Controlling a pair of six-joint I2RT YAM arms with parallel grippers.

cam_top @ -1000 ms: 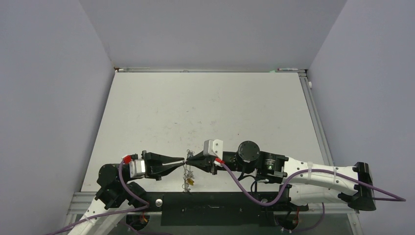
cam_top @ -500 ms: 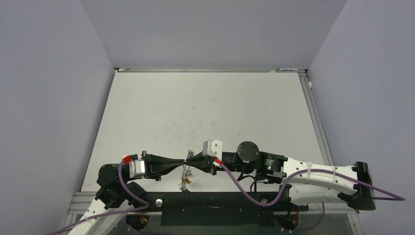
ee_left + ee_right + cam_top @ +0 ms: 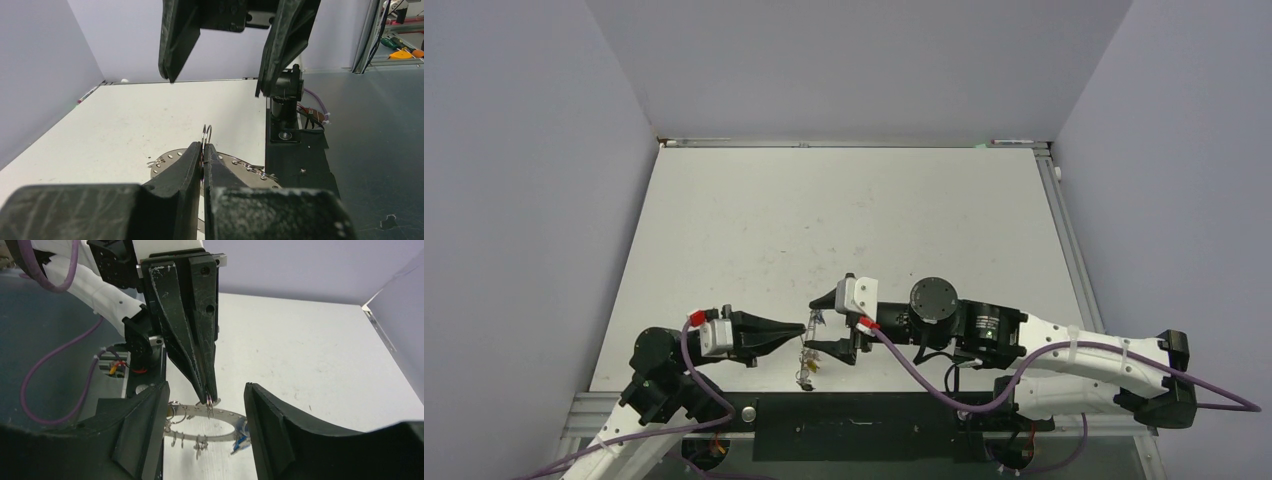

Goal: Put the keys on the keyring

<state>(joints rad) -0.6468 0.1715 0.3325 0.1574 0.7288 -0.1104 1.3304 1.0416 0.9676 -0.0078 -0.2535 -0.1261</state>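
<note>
Hanging from the left fingers [image 3: 776,328] in the top view, the keyring [image 3: 805,364] dangles above the tabletop's [image 3: 844,230] near edge, offered to the right fingers [image 3: 828,348]. The left wrist view shows the left pair pressed onto a small attachment loop [image 3: 206,132]; the right wrist view shows the right pair spread and empty, likely about to take the ring, a blue key [image 3: 242,436] hanging on it

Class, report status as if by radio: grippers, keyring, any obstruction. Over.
Left gripper shut on keyring loop. Right gripper open, facing it. Nothing blocking.
</note>
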